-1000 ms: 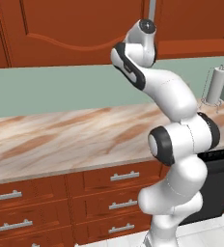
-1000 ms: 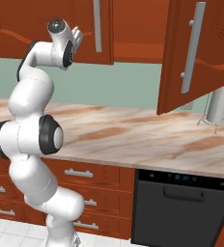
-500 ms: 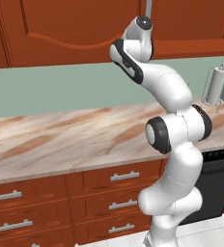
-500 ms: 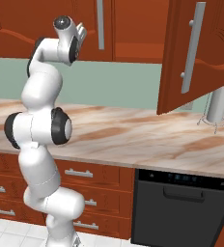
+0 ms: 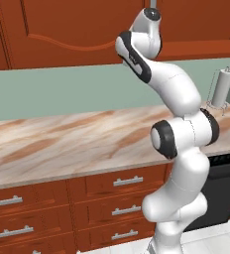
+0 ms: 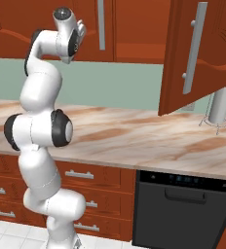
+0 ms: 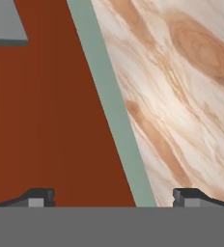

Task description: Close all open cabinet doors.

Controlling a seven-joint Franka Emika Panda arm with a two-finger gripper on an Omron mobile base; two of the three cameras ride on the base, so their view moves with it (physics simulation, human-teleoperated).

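Observation:
One cabinet door (image 6: 195, 56) stands swung open at the right, its long grey bar handle (image 6: 194, 48) facing me. The wall cabinet doors behind the arm (image 5: 62, 30) lie shut; one carries a grey handle (image 6: 101, 24). My arm reaches high, and its hand (image 6: 68, 31) is up against the shut doors, well left of the open door. In the hand view my gripper (image 7: 113, 198) is open, its fingertips (image 7: 36, 195) far apart and nothing between them. It looks down past a reddish-brown cabinet face (image 7: 51, 120) to the marble counter (image 7: 181, 87).
The marble counter (image 6: 134, 136) runs below the cabinets, over wooden drawer fronts (image 5: 122, 183). A paper-towel holder (image 6: 221, 104) stands on it at the right, just under the open door. A black dishwasher (image 6: 183, 209) sits below that end.
The hand has risen a little toward the wall cabinets and the arm's lower links have turned more upright. The open door has not moved.

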